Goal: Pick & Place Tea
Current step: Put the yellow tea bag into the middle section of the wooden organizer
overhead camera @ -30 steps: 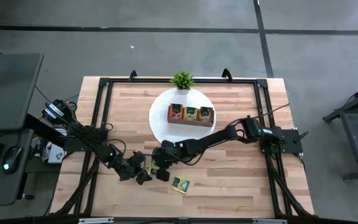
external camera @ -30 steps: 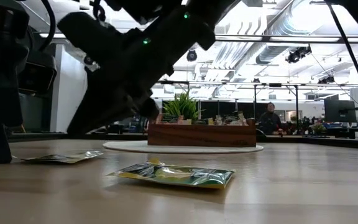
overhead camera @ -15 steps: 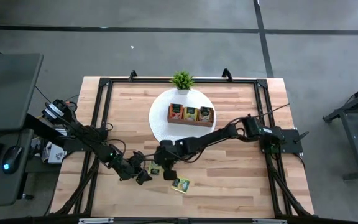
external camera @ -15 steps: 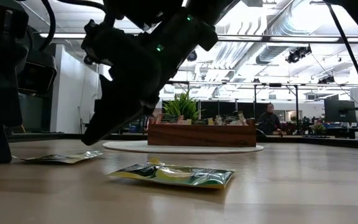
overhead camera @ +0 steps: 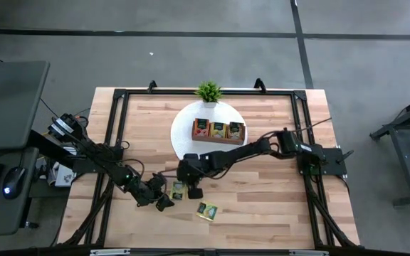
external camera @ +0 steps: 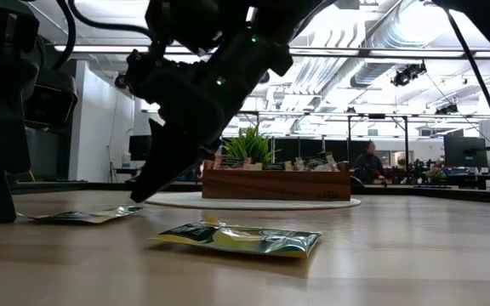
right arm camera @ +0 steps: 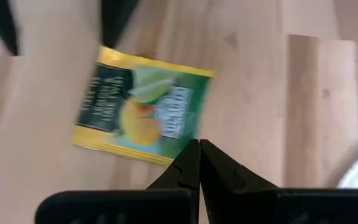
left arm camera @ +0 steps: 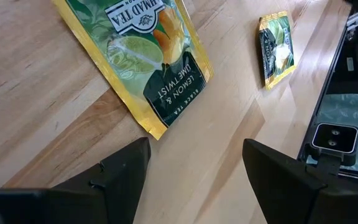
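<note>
A green-and-yellow tea sachet (overhead camera: 178, 190) lies flat on the wooden table between my two grippers. My left gripper (left arm camera: 194, 174) stands open just short of that sachet's (left arm camera: 142, 56) corner, touching nothing. My right gripper (right arm camera: 199, 149) is shut, and its tips point slanting down at the edge of the same sachet (right arm camera: 142, 107). In the low view the tips (external camera: 137, 198) hang just above the sachet's (external camera: 83, 216) end. A second sachet (overhead camera: 206, 210) lies flat nearer the front edge. My right gripper's shut fingertips (right arm camera: 191, 155) stand at the sachet's edge (right arm camera: 178, 155), slanting down from the table's right. Whether they touch the wrapper I cannot tell. The sachet lies flat on the table.
A brown wooden tray (overhead camera: 218, 131) holding more sachets sits on a round white plate (overhead camera: 184, 139) at the table's far middle. A small green plant (overhead camera: 208, 91) stands behind it. A black frame (overhead camera: 119, 128) runs around the tabletop.
My right gripper has slid a little toward the table's right edge, still shut, and rolled about its own pointing line. This uncovers the sachet between the grippers in the high view. Both sachets lie where they were.
</note>
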Available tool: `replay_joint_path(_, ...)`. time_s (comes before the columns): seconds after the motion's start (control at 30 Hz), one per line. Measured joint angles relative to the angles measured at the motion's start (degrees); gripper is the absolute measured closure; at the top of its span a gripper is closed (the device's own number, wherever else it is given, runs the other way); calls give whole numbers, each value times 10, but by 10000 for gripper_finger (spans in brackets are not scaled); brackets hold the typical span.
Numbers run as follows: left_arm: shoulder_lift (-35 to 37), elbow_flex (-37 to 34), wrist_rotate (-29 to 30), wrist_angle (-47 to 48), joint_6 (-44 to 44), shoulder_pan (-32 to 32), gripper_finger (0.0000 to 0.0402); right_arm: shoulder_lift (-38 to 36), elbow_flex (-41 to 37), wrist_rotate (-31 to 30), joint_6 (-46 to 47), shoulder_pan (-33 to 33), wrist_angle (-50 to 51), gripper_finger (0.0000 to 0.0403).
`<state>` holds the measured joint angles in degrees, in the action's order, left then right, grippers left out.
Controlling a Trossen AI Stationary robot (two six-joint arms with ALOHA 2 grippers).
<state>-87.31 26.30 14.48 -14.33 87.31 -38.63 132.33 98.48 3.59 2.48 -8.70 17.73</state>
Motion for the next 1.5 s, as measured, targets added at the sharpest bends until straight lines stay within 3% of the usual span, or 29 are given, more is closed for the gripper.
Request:
replay_joint_path(0.7,0,0,9,0,0,0,138,14,0,14,39,-15,-13,403)
replay_joint_path(1.2,0,0,18,3,2,0,138,32,1,12,157,-36,-77,403)
replay_joint_path(1.5,0,-1,65,6,17,0,138,33,0,-6,243,-39,-121,403)
